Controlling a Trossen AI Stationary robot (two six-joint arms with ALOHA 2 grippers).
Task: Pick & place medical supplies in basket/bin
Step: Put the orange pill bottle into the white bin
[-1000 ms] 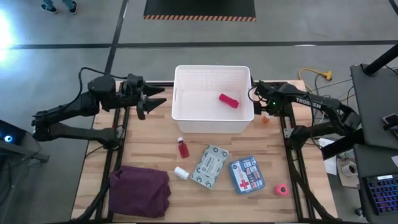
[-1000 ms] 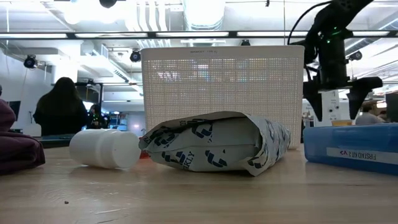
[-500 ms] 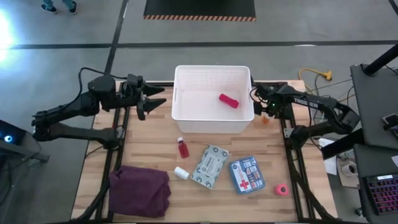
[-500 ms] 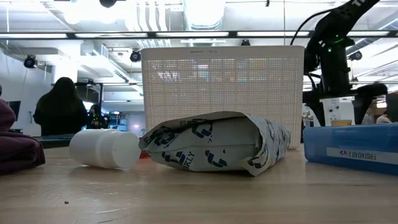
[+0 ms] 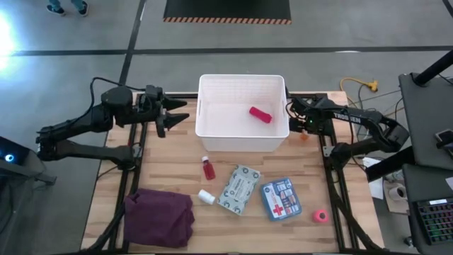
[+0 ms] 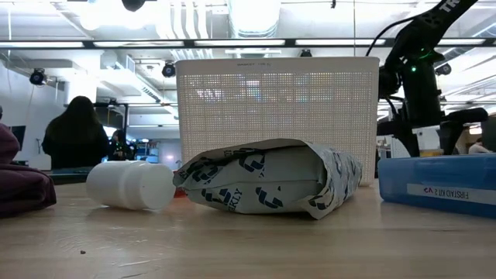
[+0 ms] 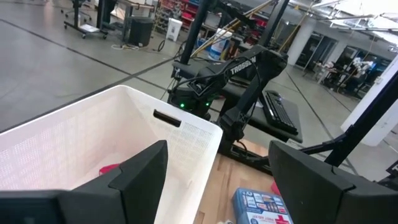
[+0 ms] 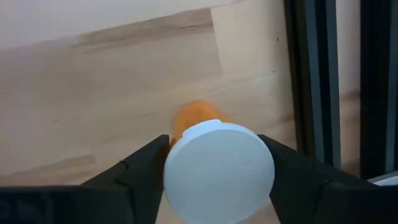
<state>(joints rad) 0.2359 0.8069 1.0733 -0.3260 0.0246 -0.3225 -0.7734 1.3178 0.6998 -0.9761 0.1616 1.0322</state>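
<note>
The white slotted basket point(image 5: 241, 134) stands at the table's far middle with the pink-red tube point(image 5: 260, 114) lying in it. My right gripper point(image 5: 301, 126) is closing just right of the basket, pointing down over a small orange bottle with a white cap point(image 8: 219, 171); its fingers stand on either side of the cap. My left gripper point(image 5: 174, 116) waits open and empty left of the basket. On the near half lie the red bottle point(image 5: 207, 168), white bottle point(image 5: 206, 197), grey-green packet point(image 5: 239, 188), blue first-aid box point(image 5: 280, 199) and pink roll point(image 5: 320, 216). My right gripper comes at the upright orange bottle from above, one finger point(image 8: 140, 171) on each side of its white cap point(image 8: 186, 149). The bottle stands on the table. Whether the fingers touch the cap, I cannot tell.
A folded maroon cloth point(image 5: 159, 217) lies at the near left corner. The basket wall point(image 6: 277, 116) is close beside my right gripper point(image 6: 422, 139). Black frame rails point(image 8: 311, 81) run along the table's right edge by the bottle. A person point(image 6: 75, 132) stands in the room behind.
My right gripper has gone down beside the basket's right wall, over the orange bottle, and is closing. The left arm and the things on the table have kept still.
</note>
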